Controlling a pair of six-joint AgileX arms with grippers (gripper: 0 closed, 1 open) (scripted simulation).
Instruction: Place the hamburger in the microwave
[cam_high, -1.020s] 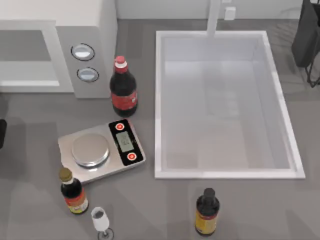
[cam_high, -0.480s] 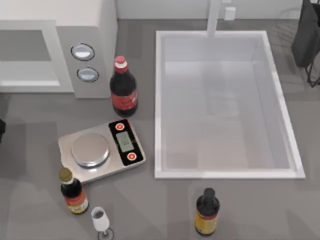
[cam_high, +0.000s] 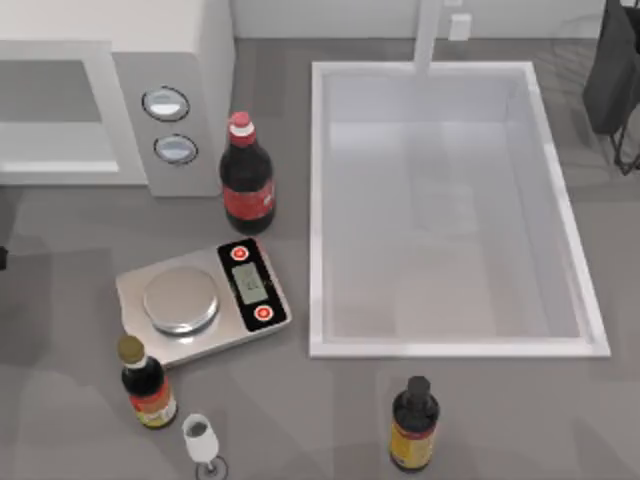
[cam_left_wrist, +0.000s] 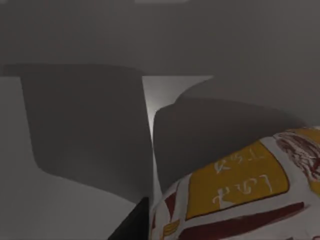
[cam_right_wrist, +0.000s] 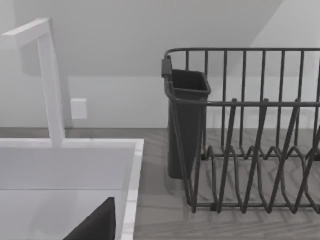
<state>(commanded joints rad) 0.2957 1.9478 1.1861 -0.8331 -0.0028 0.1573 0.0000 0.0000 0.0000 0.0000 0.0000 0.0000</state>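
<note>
Hamburger: wrapped hamburger (cam_left_wrist: 235, 192) sits right at the left wrist camera, yellow and red print on whitish wrap, grey walls and a pale floor around it (reads as the microwave cavity, judged).
Left hand: cannot tell whether it pinches the hamburger or is spread; a dark part sits beside the wrap.
Change: dark shape at the top view's left edge, seen 1.0 s ago, has shrunk to a sliver; I judge the left arm is reaching further towards the microwave (cam_high: 120, 100).
Meaning: placement looks close; release not confirmed.
Right arm: parked at far right, by the dish rack (cam_right_wrist: 250, 150).
Around: cola bottle (cam_high: 246, 175) just beside the microwave's dial panel; scale (cam_high: 200, 300), sauce bottle (cam_high: 146, 385), glass (cam_high: 203, 445), second bottle (cam_high: 413, 425), sink (cam_high: 318, 200) on the worktop.
Obstruction: none near the microwave opening.
</note>
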